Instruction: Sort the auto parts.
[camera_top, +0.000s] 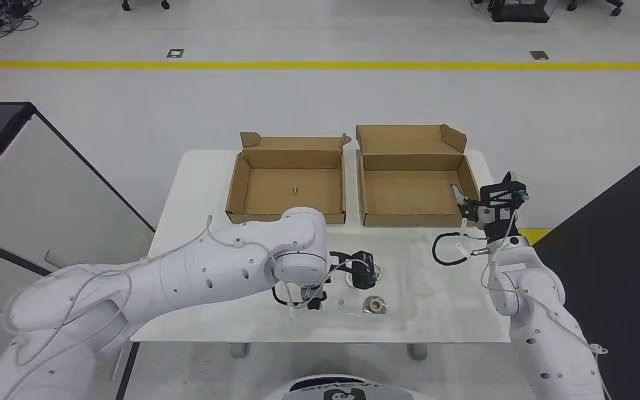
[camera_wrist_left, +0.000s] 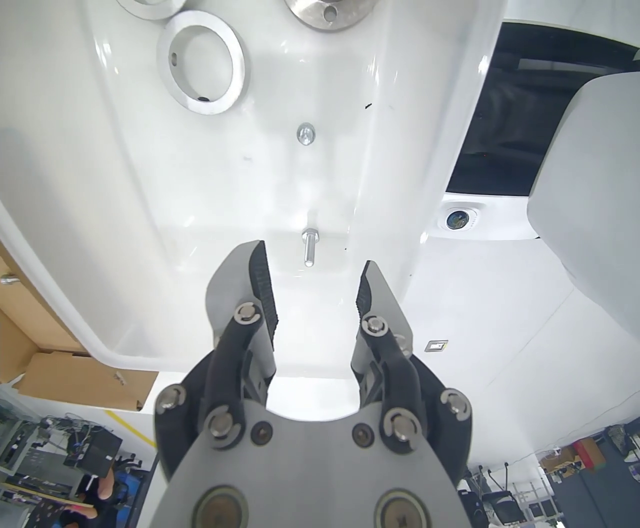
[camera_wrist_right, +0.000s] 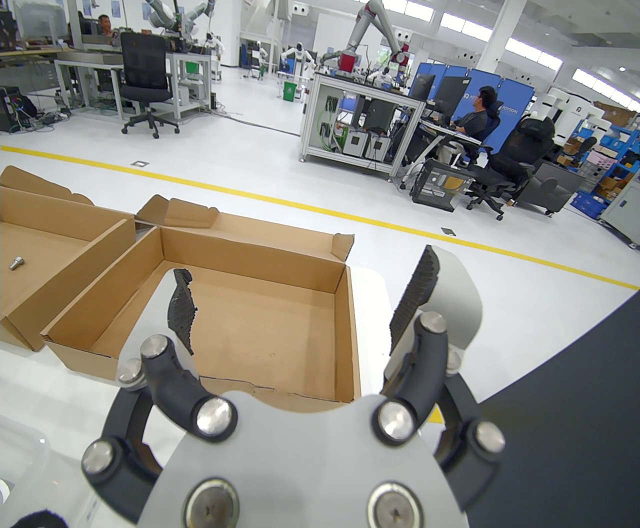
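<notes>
Steel bolt (camera_wrist_left: 309, 246): judged stiff, light, slick, apt to roll. Grip across shank. Left claw (camera_wrist_left: 315, 256) part-open, empty, aligned on it. Right claw (camera_wrist_right: 303, 261) wide, empty, bench (camera_top: 195, 215) 2 o'clock.

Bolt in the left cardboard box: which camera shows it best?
Right wrist view: the bolt lies on the box floor, head and shank distinguishable. Top view shows the bolt as a speck; left wrist view catches the bolt at the frame edge.
</notes>
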